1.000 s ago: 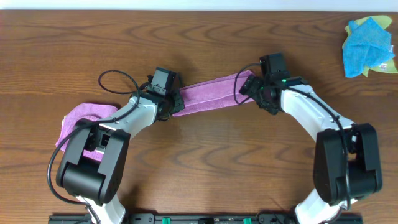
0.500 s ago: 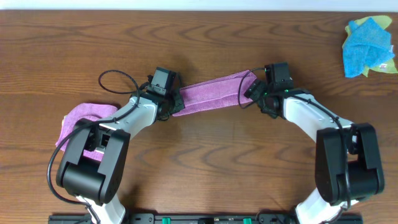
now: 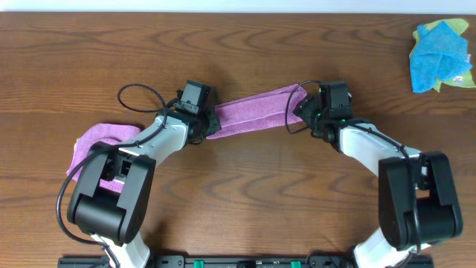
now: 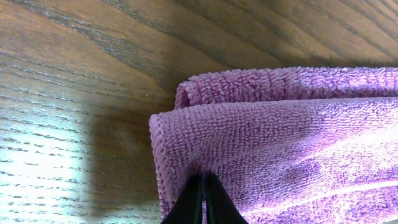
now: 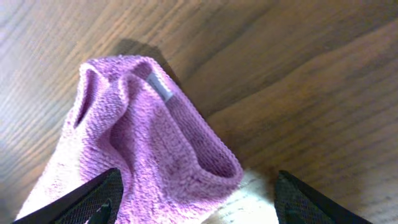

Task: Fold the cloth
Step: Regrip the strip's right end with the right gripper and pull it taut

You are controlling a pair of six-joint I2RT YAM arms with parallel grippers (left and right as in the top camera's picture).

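The cloth (image 3: 253, 112) lies as a long purple folded strip across the middle of the table. My left gripper (image 3: 210, 123) is shut on its left end; in the left wrist view the two black fingertips (image 4: 203, 182) pinch the hemmed edge of the cloth (image 4: 280, 137). My right gripper (image 3: 301, 109) stands at the strip's right end. In the right wrist view its jaws (image 5: 198, 179) are wide open, and the bunched end of the cloth (image 5: 155, 143) lies loose on the wood between them, touched by neither finger.
A second purple bundle (image 3: 95, 140) lies at the left, partly under the left arm. A bright blue cloth (image 3: 437, 46) on a yellow-green one (image 3: 455, 80) sits at the far right corner. A black cable (image 3: 137, 93) loops behind the left wrist.
My right wrist has turned slightly, its fingers now around the cloth's right end, and its jaws have narrowed a little. The left gripper and the strip have stayed put.
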